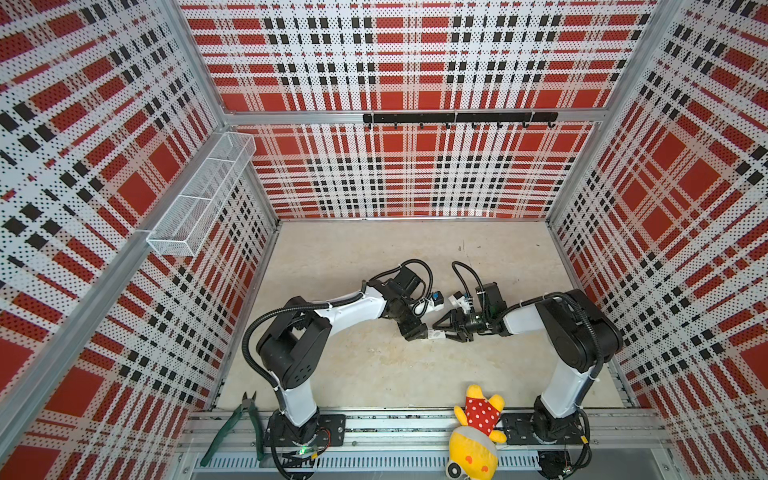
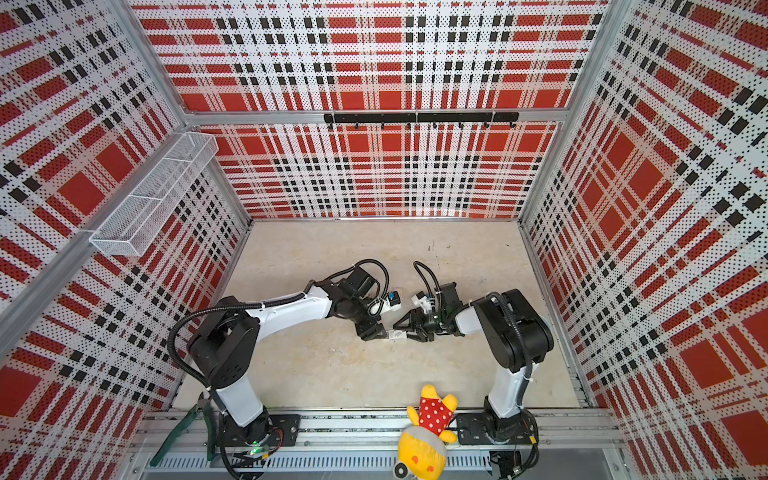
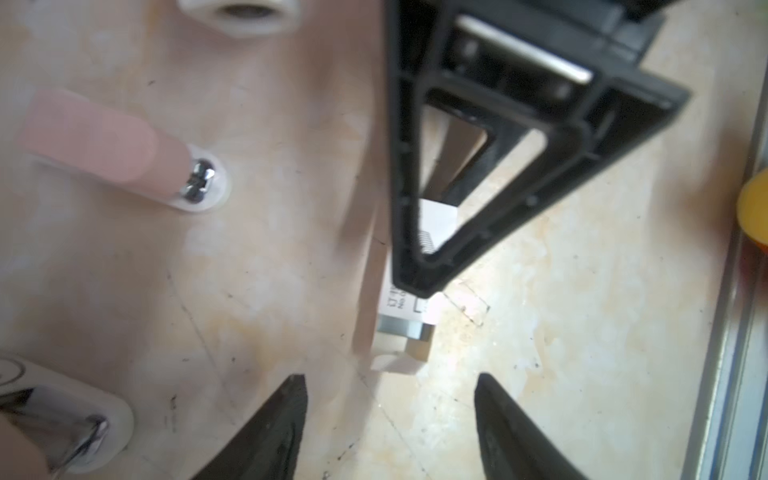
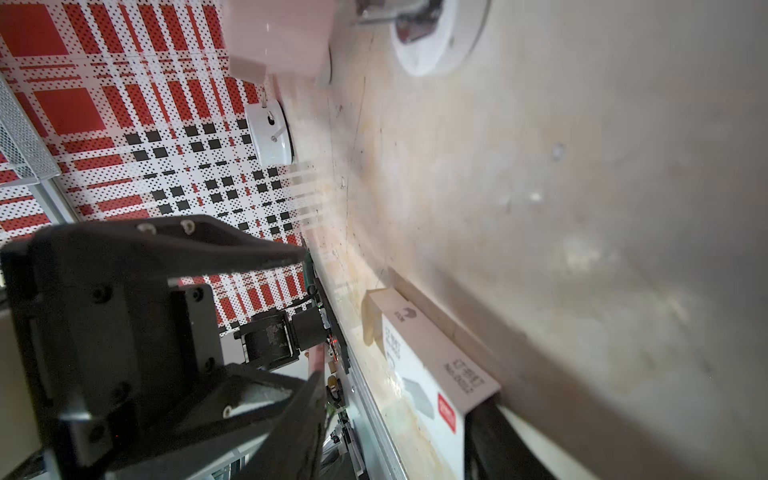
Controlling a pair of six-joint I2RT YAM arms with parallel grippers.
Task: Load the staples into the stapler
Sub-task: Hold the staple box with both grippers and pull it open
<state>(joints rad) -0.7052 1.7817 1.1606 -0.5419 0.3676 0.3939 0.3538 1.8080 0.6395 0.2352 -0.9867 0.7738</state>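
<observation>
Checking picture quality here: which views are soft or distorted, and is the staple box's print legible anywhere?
Both top views are sharp but wide-angle: the plaid walls bow, and the staple box is too small to read. Left wrist view: a pink stapler is out of focus, box print partly hidden. Right wrist view: table smeared, box print soft, barely legible.

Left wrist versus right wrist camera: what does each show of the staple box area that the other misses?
Only the left wrist view: the open end of the staple box, with silvery staples showing, and a yellow toy. Only the right wrist view: the box's printed face with its red mark and grey picture, plus the plaid wall. Both: the box, the table, the left hand open and facing the box, and a pink stapler.
</observation>
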